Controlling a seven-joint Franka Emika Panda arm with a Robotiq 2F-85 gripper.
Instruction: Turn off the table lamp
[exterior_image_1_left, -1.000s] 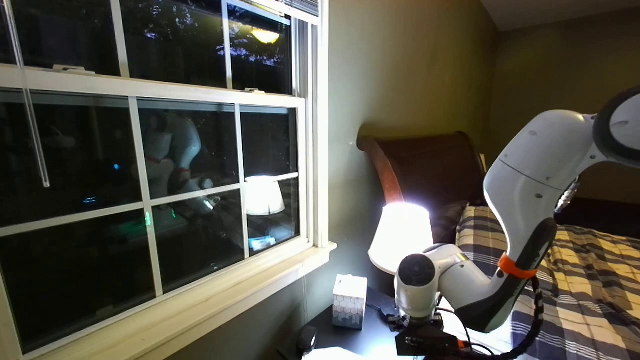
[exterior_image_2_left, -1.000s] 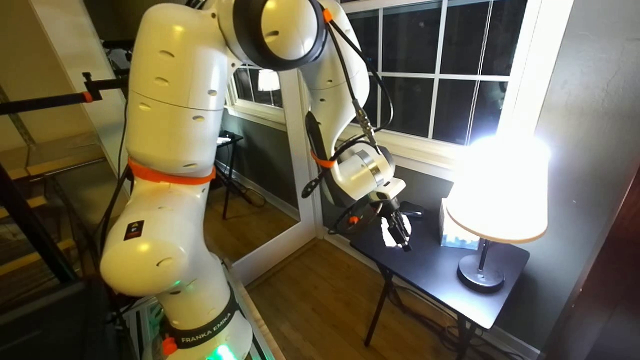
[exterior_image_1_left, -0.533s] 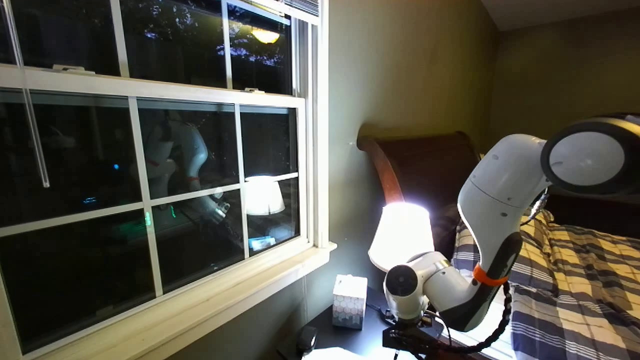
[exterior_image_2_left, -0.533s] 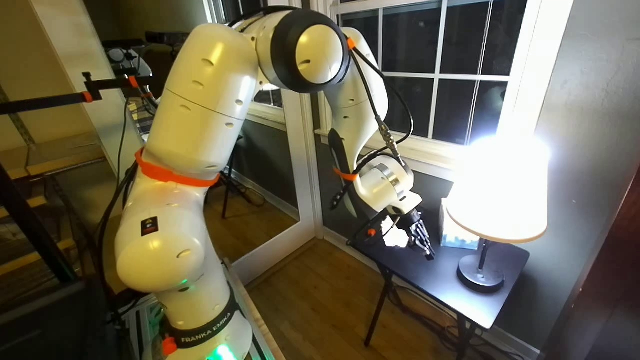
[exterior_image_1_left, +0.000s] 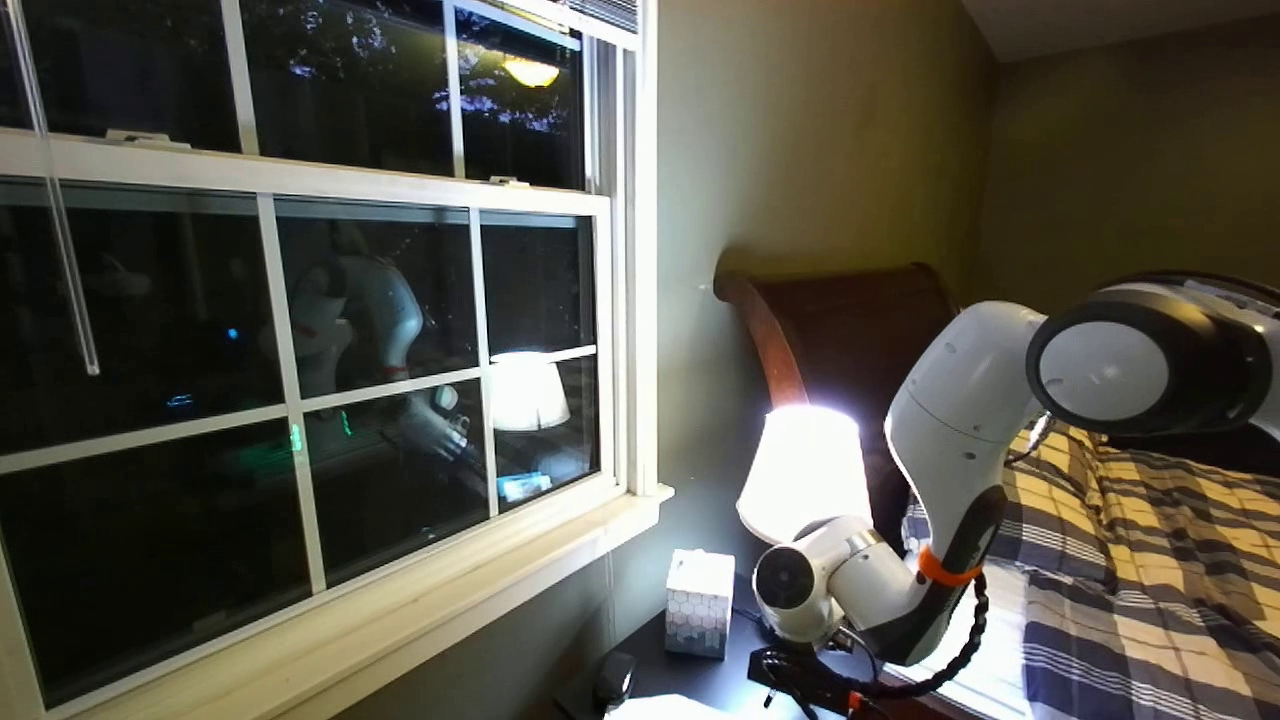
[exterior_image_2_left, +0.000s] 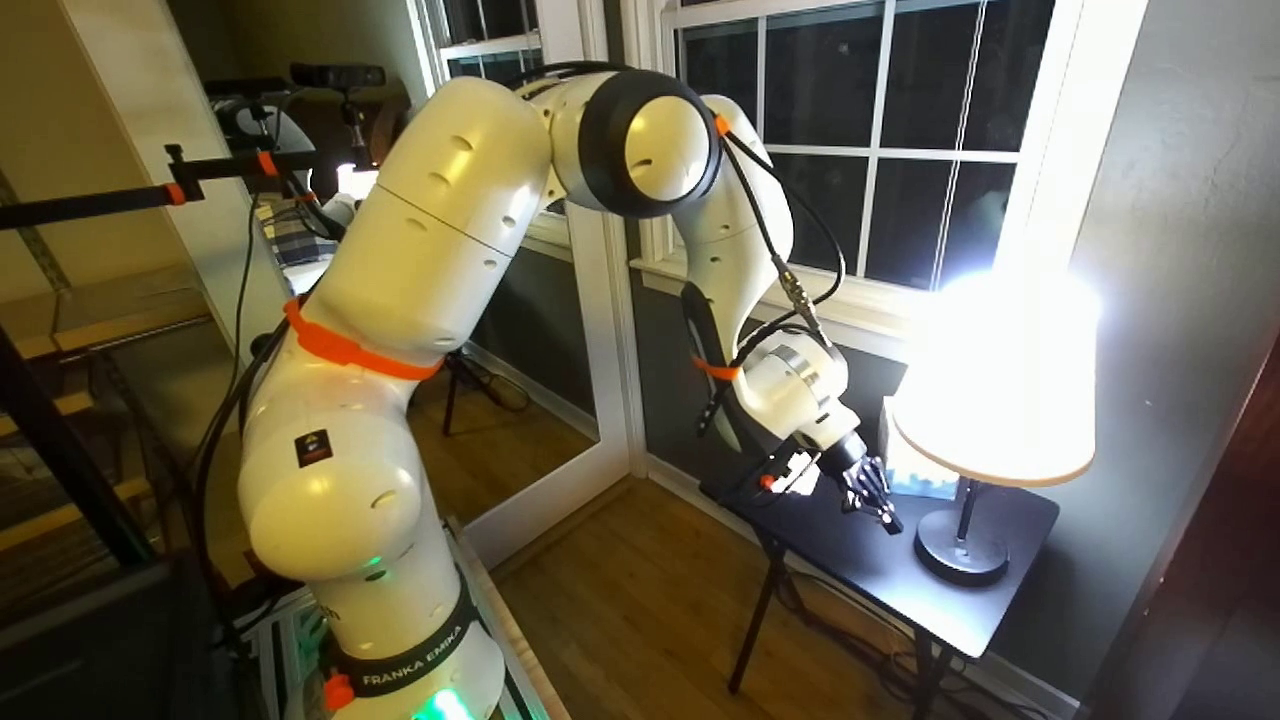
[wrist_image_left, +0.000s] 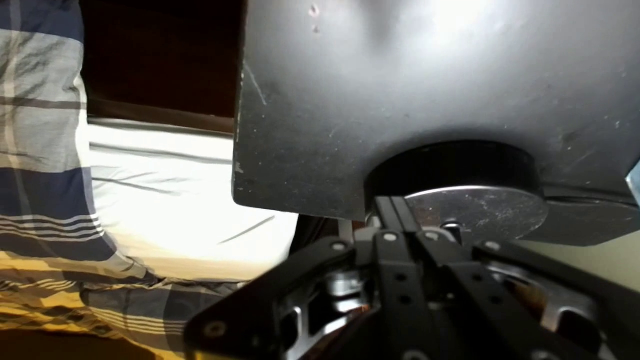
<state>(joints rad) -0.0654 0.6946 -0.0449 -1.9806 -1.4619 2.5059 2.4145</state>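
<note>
The table lamp is lit, its tapered shade (exterior_image_2_left: 1000, 390) glowing white in both exterior views. A thin dark stem (exterior_image_2_left: 967, 508) joins that shade to a round dark base (exterior_image_2_left: 962, 550) on the black table. My gripper (exterior_image_2_left: 889, 524) hangs low over the tabletop, just beside the base and pointing down towards it. From the wrist, the gripper (wrist_image_left: 394, 201) is shut, fingertips pressed together with nothing between them. Its tips overlap the near edge of the lamp base (wrist_image_left: 480, 212) there; whether they touch it I cannot tell. The shade is out of the wrist view.
A patterned whitish box (exterior_image_1_left: 700, 605) stands on the black table (exterior_image_2_left: 860, 550) near the lamp. A small dark object (exterior_image_1_left: 614, 678) lies by the table's window-side edge. Beyond are the window sill (exterior_image_1_left: 400, 610) and a bed with a plaid cover (exterior_image_1_left: 1150, 560).
The arm has reached forward and down, bringing my gripper across the table from beside the bright white object to beside the lamp base. The lamp stays lit and in place.
</note>
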